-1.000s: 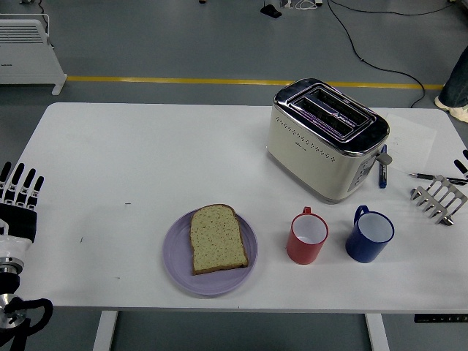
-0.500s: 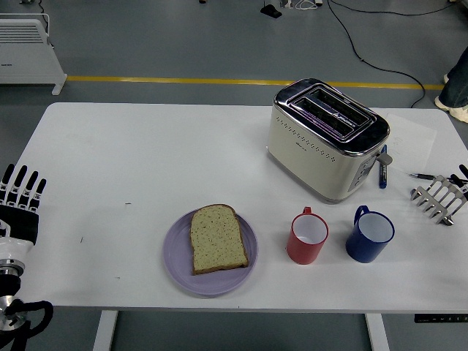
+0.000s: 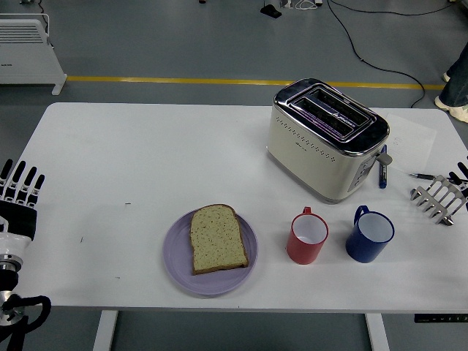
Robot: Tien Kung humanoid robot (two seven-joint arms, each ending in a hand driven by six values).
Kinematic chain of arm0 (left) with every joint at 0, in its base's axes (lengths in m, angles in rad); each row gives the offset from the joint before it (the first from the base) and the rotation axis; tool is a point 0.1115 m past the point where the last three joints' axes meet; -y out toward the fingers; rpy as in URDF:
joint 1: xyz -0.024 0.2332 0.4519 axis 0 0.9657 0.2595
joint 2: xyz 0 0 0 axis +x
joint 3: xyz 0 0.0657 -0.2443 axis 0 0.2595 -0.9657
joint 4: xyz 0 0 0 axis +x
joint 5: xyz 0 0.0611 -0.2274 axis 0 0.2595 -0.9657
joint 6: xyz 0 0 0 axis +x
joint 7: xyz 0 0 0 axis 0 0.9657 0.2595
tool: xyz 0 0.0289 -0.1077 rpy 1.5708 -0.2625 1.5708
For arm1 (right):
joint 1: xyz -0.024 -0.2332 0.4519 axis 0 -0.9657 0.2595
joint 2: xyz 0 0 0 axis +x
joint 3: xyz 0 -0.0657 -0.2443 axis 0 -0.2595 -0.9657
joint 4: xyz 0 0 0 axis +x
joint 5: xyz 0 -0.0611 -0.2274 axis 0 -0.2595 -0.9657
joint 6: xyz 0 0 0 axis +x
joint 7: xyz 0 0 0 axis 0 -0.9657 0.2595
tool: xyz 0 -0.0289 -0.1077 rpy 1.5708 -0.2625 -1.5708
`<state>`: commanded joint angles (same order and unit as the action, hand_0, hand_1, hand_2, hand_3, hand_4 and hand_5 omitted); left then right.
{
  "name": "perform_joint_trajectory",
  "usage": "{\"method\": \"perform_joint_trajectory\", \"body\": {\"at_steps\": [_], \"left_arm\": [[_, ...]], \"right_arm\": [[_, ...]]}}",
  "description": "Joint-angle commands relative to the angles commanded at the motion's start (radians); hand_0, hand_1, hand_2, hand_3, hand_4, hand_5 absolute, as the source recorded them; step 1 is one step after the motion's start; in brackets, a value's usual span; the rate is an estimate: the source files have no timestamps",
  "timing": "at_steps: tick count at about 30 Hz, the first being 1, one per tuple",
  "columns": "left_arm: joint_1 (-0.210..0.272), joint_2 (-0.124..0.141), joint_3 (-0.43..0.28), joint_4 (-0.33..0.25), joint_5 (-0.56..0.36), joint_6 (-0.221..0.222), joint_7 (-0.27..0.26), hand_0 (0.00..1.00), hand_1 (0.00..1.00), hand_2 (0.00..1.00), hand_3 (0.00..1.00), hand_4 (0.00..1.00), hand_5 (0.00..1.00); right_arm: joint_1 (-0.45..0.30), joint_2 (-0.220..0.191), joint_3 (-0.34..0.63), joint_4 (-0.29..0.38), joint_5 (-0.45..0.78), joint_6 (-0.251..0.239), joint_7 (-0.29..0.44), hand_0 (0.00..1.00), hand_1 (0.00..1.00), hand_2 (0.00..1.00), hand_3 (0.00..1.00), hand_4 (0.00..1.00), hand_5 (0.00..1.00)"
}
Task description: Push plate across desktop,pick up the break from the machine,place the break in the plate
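Bread slice [image 3: 218, 239] lies flat on the purple plate [image 3: 178, 264], near the toaster [image 3: 322, 146]; left hand [image 3: 18, 196] fingers spread, empty, at the tabletop [image 3: 146, 153] edge; right hand [image 3: 461, 168] barely visible, can't tell

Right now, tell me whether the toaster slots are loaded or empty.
Empty: both slots of the toaster look dark and bare; the bread slice lies on the purple plate.

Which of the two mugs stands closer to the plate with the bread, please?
The red mug: it stands just right of the purple plate, while the blue mug is farther right.
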<state>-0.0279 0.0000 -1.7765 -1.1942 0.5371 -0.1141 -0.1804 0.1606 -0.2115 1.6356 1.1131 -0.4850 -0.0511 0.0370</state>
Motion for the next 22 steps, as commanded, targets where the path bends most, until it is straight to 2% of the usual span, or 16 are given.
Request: {"method": "perform_joint_trajectory", "body": {"at_steps": [11,22], "left_arm": [[-0.007,0.0,-0.007,-0.006,0.016,0.015,0.041,0.805,0.772,0.763,0.742,0.553,0.998],[-0.016,0.0,-0.037,-0.045,0.068,0.049,0.161,0.805,0.773,0.764,0.743,0.553,0.998]], "right_arm": [[0.003,0.002,0.001,-0.002,-0.011,0.016,-0.006,0.741,0.729,0.753,0.75,0.508,0.507],[0.006,0.004,-0.004,-0.006,-0.023,0.028,-0.012,0.739,0.727,0.751,0.746,0.508,0.506]]}}
